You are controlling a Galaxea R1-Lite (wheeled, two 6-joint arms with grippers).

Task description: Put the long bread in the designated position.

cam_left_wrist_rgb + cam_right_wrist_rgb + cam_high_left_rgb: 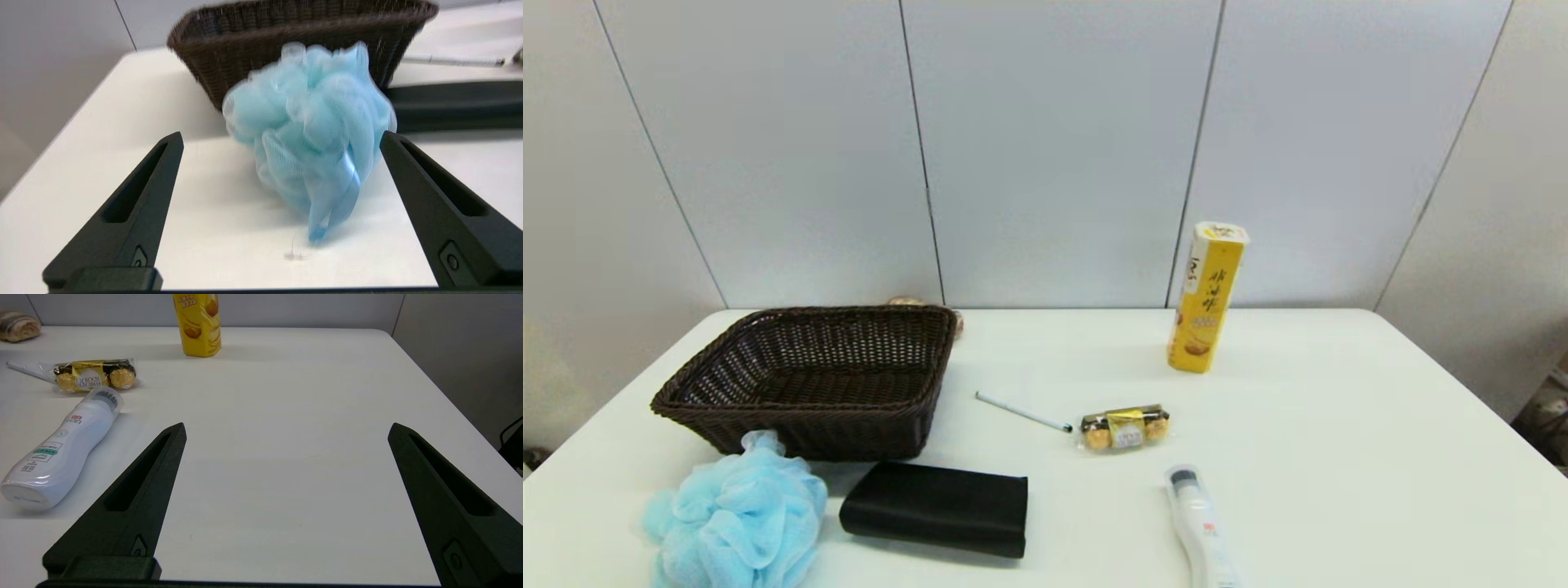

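White table [1339, 425] stands against grey wall panels [1054, 147]. Chocolate pack [92, 375] reads "Ferrero Rocher". Left gripper [282, 141] and right gripper [286, 430] are both released, grasping nothing.

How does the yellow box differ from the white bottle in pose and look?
The yellow box stands upright near the table's far edge, while the white bottle lies on its side at the near edge. The yellow box is flat-sided with pictures of snacks; the white bottle is rounded, with a grey ribbed cap and small printed labels. Both rest on the white table, untouched by either pincer.
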